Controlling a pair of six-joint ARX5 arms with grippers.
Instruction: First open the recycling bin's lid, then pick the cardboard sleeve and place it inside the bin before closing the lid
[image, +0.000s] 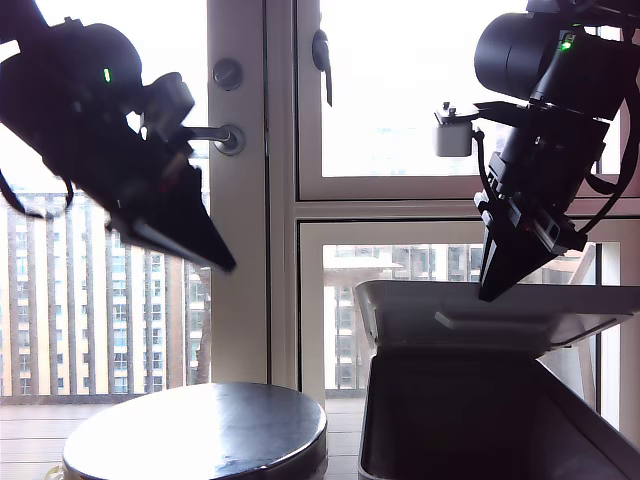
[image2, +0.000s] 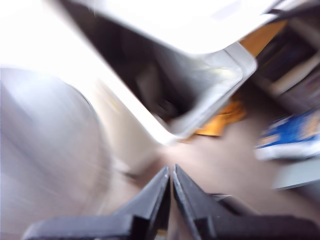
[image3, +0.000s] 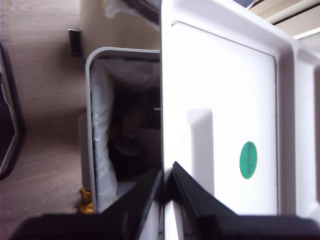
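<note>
The grey recycling bin (image: 450, 430) stands at the exterior view's lower right, its mouth uncovered. Its lid (image: 500, 310) is raised and tilted above the opening. My second gripper (image: 492, 292) comes down from above and is shut on the lid's front edge (image3: 225, 100), near the green dot (image3: 248, 160). My first gripper (image: 225, 265) hangs shut and bare in the air at the exterior view's left, above the round table, its tips (image2: 170, 170) facing the bin (image2: 220, 95). The cardboard sleeve does not show clearly. Dark shapes inside the bin (image3: 89, 100) are too dim to tell.
A round dark glossy table (image: 200, 425) stands beside the bin at the exterior view's lower left. Behind both are a window and a door frame with a handle (image: 215, 133). On the floor by the bin lie an orange item (image2: 220, 120) and a blue-white package (image2: 290, 137).
</note>
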